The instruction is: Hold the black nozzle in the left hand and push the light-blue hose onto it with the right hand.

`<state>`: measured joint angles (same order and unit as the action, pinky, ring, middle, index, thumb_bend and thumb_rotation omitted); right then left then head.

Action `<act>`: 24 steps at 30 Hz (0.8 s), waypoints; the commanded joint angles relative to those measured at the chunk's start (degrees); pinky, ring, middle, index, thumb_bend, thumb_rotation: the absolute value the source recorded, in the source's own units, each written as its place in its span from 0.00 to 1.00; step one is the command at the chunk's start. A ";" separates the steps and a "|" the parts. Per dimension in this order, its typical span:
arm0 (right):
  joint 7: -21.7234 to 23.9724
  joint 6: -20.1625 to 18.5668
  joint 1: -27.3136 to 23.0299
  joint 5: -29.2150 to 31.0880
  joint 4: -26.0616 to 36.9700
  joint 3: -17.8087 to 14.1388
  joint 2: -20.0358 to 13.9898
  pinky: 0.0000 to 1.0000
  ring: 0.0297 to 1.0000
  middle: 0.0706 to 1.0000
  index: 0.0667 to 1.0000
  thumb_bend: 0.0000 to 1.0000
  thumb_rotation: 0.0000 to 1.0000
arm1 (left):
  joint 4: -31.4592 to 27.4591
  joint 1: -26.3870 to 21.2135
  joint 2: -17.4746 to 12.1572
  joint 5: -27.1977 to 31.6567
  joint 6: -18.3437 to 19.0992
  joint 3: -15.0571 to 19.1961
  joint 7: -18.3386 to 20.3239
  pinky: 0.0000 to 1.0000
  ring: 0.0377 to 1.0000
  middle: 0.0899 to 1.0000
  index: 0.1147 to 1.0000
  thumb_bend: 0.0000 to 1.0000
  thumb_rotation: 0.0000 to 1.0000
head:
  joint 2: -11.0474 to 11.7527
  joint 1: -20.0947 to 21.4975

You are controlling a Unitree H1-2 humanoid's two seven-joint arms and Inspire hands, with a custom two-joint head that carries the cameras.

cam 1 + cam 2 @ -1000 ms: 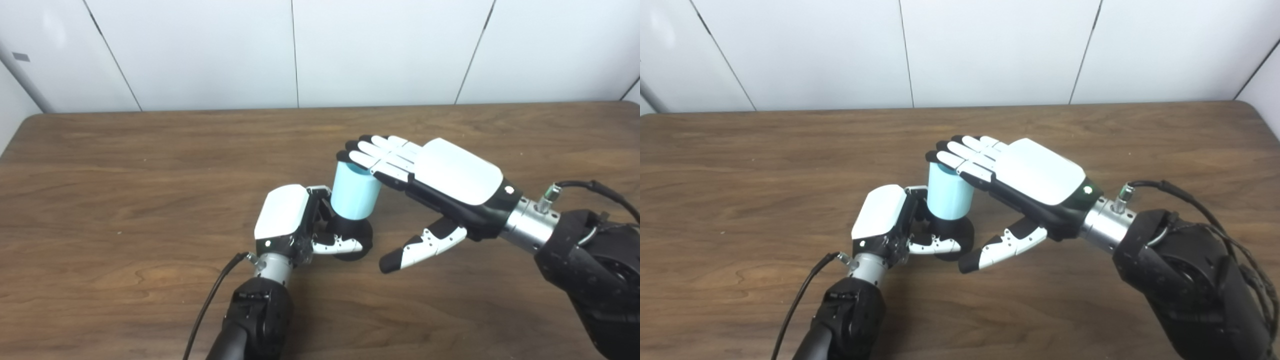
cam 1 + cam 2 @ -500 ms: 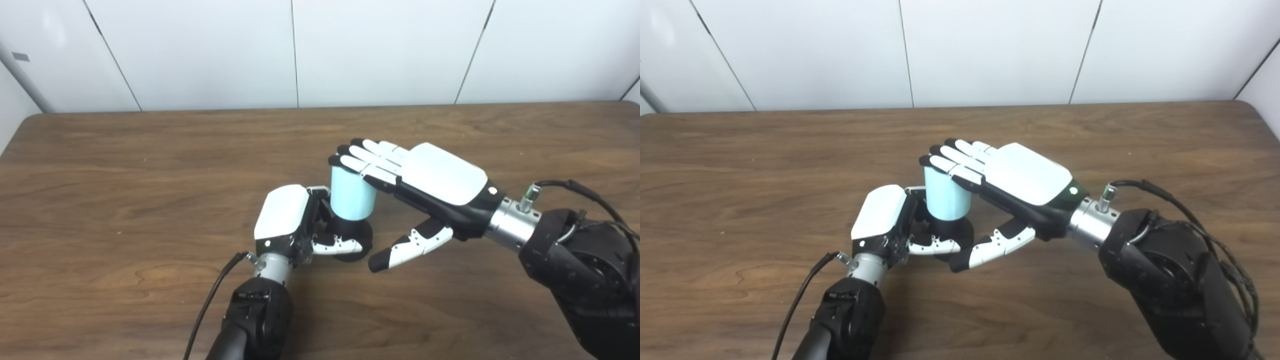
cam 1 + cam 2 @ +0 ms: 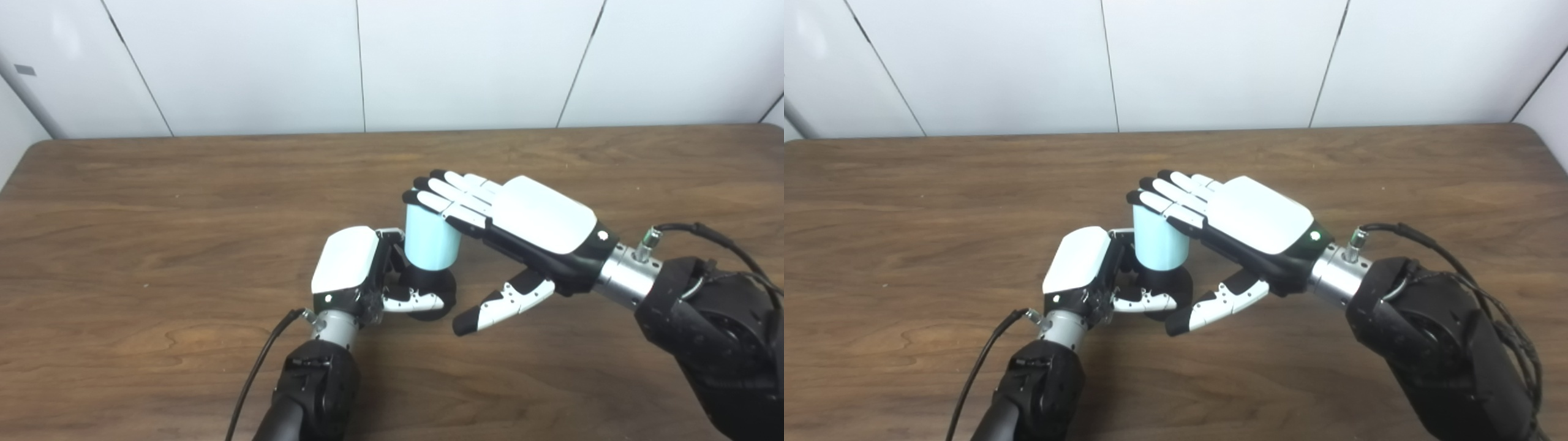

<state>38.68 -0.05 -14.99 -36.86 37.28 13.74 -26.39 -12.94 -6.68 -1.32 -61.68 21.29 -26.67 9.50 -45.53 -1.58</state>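
Two hands on brown wood table [image 3: 153,202] (white panel wall [image 3: 245,61]), left hand [image 3: 346,263] gripping black nozzle [image 3: 438,288], right hand [image 3: 527,214] flat, spread.

A dark brown wooden table [image 3: 153,202] with a visible grain and a rounded far-left corner is seen filling most of both views. Behind it, a white panelled wall [image 3: 465,61] is divided by thin dark seams, and a grey slanted strip [image 3: 30,98] is seen at the far left.

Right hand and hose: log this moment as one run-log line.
left hand: shut on black nozzle | right hand: open, flat on top of light-blue hose | hose: upright on nozzle | table
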 commanded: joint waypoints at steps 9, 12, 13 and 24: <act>0.91 0.19 2.85 1.23 -0.02 1.47 -1.72 0.97 1.00 1.00 0.97 0.68 0.95 | 0.07 0.54 -0.57 -0.35 0.95 0.02 2.67 0.40 0.49 0.43 0.42 0.53 0.00 | -0.12 -0.18; 0.58 0.06 3.31 1.33 -0.08 1.57 -1.80 0.97 1.00 1.00 0.97 0.67 0.95 | 0.03 0.47 -0.47 -0.38 1.11 0.11 2.78 0.39 0.47 0.41 0.43 0.53 0.00 | -0.12 -0.18; 0.39 0.06 3.40 1.53 -0.15 1.53 -1.85 0.97 1.00 1.00 0.97 0.66 0.92 | 0.07 0.44 -0.48 -0.33 1.08 0.13 2.76 0.38 0.47 0.41 0.43 0.53 0.00 | -0.12 -0.18; 0.25 -0.16 3.21 2.04 -0.06 2.07 -1.96 0.97 1.00 1.00 0.97 0.66 0.89 | 0.28 0.23 -0.55 -0.67 1.24 0.03 2.92 0.38 0.48 0.43 0.42 0.53 0.00 | -0.26 -0.15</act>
<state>36.20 -0.24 -12.89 -35.03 37.34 14.31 -27.03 -13.12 -6.79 -1.40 -61.54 21.46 -26.55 10.03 -45.70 -1.67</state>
